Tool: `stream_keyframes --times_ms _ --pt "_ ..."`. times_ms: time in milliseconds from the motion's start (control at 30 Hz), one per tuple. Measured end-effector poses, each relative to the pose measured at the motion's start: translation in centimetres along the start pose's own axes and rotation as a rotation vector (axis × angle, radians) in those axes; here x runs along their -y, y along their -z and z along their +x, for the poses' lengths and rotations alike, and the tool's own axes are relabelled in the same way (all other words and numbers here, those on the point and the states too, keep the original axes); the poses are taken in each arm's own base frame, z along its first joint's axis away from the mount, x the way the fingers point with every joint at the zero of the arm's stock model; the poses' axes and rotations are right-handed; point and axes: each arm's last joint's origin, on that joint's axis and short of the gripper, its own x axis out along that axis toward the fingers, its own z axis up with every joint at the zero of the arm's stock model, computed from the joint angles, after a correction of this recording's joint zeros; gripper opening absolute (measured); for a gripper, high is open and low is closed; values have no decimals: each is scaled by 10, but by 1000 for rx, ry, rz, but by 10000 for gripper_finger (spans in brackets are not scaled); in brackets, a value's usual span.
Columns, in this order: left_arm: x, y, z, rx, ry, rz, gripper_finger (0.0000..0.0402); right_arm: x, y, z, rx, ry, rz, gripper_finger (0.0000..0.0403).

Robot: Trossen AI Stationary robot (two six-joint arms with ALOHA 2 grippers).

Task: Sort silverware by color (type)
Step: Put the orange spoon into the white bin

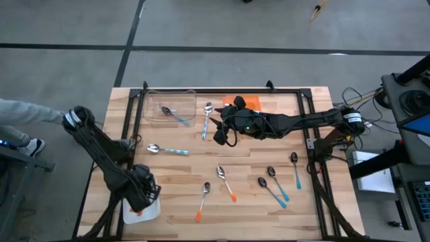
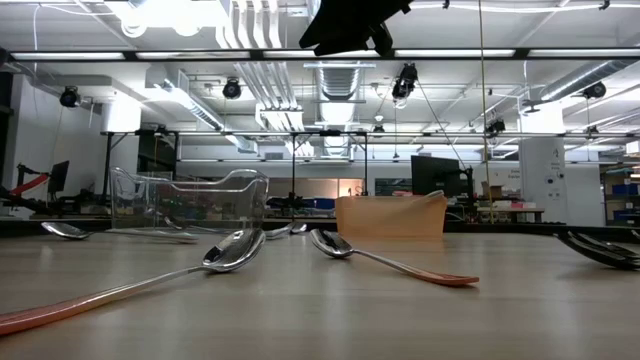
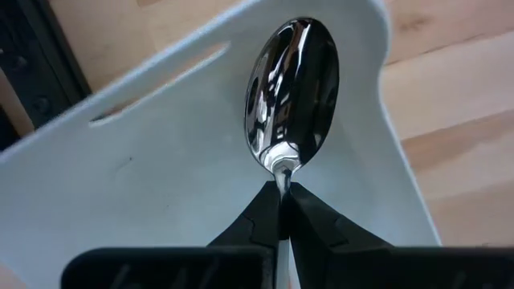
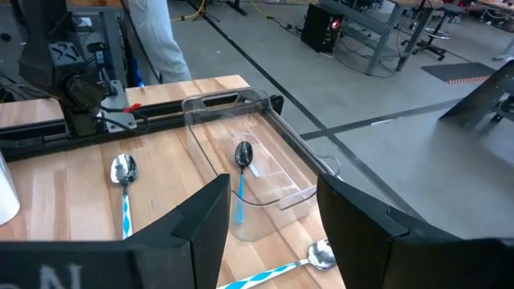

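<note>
The left tool pinches a spoon by its neck over the white tray; a thin grip, so it may twist. The right tool hangs partly open, empty, near the clear bin.

Glossy metal spoon bowl (mirror-like), smooth white plastic tray, wood table.

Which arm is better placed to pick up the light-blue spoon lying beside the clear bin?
Right. The right claw, open, hovers close to that spoon by the clear bin; the left claw is shut on another spoon over the white tray.
</note>
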Motion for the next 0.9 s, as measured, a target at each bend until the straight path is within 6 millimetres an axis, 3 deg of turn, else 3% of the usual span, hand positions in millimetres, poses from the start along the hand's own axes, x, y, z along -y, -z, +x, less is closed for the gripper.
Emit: stream_keyframes --times_ms 400,900 --pt "8 10 23 -6 -93 26 5 0 0 0 0 -1 0 178" --pt "11 12 25 -14 -82 54 6 0 0 0 -1 -1 0 178"
